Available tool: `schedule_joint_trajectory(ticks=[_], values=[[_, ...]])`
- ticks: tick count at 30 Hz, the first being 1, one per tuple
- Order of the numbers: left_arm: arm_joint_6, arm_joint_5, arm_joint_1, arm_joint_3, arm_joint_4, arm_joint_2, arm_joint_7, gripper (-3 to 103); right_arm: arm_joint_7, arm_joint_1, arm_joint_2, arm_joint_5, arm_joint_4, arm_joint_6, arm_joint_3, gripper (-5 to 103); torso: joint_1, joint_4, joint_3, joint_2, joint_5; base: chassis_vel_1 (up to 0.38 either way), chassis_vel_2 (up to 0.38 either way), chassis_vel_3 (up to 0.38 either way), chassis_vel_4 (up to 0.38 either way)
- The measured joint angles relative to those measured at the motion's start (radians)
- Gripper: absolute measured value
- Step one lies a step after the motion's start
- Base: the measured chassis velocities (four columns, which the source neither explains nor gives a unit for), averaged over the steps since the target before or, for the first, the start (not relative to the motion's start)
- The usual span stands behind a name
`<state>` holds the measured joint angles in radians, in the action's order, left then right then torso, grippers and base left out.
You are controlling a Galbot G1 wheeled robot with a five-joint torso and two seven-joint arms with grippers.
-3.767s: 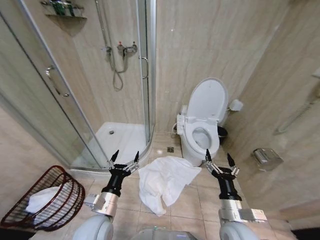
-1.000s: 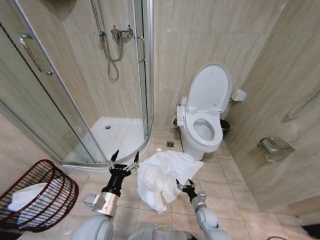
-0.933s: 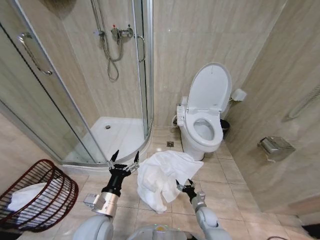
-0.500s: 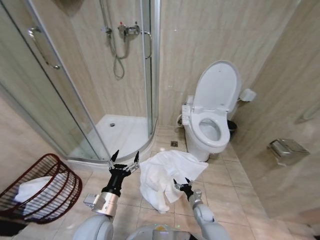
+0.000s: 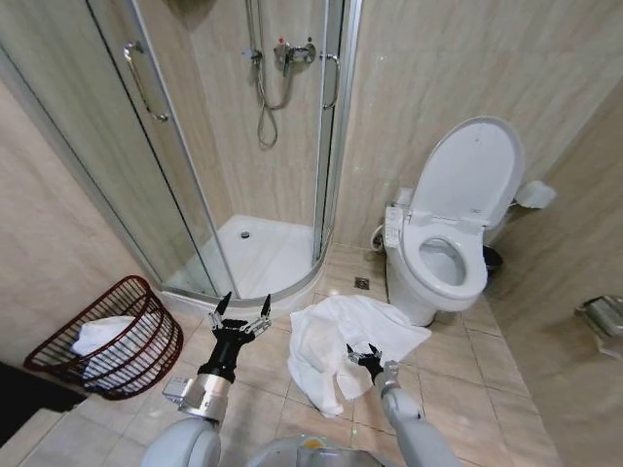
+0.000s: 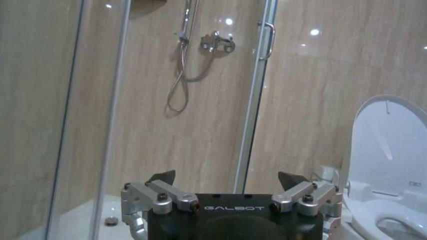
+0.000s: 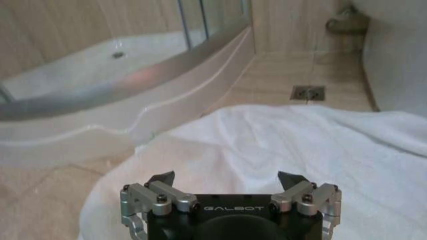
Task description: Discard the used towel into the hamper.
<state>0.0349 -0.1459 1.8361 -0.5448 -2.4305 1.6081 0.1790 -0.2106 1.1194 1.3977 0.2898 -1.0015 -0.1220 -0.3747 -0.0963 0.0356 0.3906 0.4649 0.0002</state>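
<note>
Head view showed a crumpled white cloth towel (image 5: 348, 345) lying on the beige tiled floor (image 5: 506, 389) at centre. The right gripper (image 5: 363, 354) hung low over its 5 o'clock part, fingers spread. The left gripper (image 5: 242, 307) was raised at the towel's 9 o'clock, fingers spread, holding nothing. The round reddish-brown wire-weave hamper (image 5: 115, 341) sat far out at 9 o'clock, white cloth inside.

Left wrist view had the left gripper (image 6: 227, 179) facing the glass shower door (image 6: 257, 95).

Right wrist view had the right gripper (image 7: 227, 178) just above the towel (image 7: 267, 145).
</note>
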Motion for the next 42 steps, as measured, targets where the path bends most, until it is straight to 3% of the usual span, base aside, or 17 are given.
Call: schedule_joint_trajectory(ticks=[5, 14, 29, 31, 37, 40, 42], values=[[0.000, 0.000, 0.000, 0.000, 0.000, 0.000, 0.000, 100, 0.009, -0.071, 0.029, -0.098, 0.130, -0.016, -0.002, 100, 0.007, 0.0001, -0.010, -0.017, -0.0003, 0.000, 0.000, 0.000, 0.000], [0.000, 0.000, 0.000, 0.000, 0.000, 0.000, 0.000, 100, 0.016, -0.144, 0.051, -0.168, 0.214, -0.006, -0.009, 100, 0.019, 0.0002, -0.025, -0.045, -0.0002, 0.000, 0.000, 0.000, 0.000], [0.000, 0.000, 0.000, 0.000, 0.000, 0.000, 0.000, 100, 0.017, -0.208, 0.081, -0.255, 0.323, -0.064, -0.032, 100, 0.041, 0.0001, -0.060, -0.101, 0.0001, 0.000, 0.000, 0.000, 0.000], [0.000, 0.000, 0.000, 0.000, 0.000, 0.000, 0.000, 100, 0.017, -0.204, 0.083, -0.309, 0.311, -0.078, -0.031, 100, 0.043, 0.0002, -0.065, -0.109, -0.0002, 0.000, 0.000, 0.000, 0.000], [0.000, 0.000, 0.000, 0.000, 0.000, 0.000, 0.000, 100, 0.004, -0.208, 0.072, -0.369, 0.302, -0.090, -0.028, 100, 0.048, 0.0000, -0.072, -0.120, -0.0003, 0.029, 0.024, 0.033, 0.020], [0.000, 0.000, 0.000, 0.000, 0.000, 0.000, 0.000, 100, -0.008, -0.233, 0.065, -0.391, 0.349, -0.098, -0.031, 100, 0.049, 0.0004, -0.074, -0.123, -0.0001, 0.047, 0.048, 0.044, 0.066], [0.000, 0.000, 0.000, 0.000, 0.000, 0.000, 0.000, 100, -0.060, -0.279, 0.060, -0.398, 0.452, -0.132, -0.044, 100, 0.049, 0.0003, -0.074, -0.124, 0.0000, 0.021, 0.026, 0.014, 0.019]])
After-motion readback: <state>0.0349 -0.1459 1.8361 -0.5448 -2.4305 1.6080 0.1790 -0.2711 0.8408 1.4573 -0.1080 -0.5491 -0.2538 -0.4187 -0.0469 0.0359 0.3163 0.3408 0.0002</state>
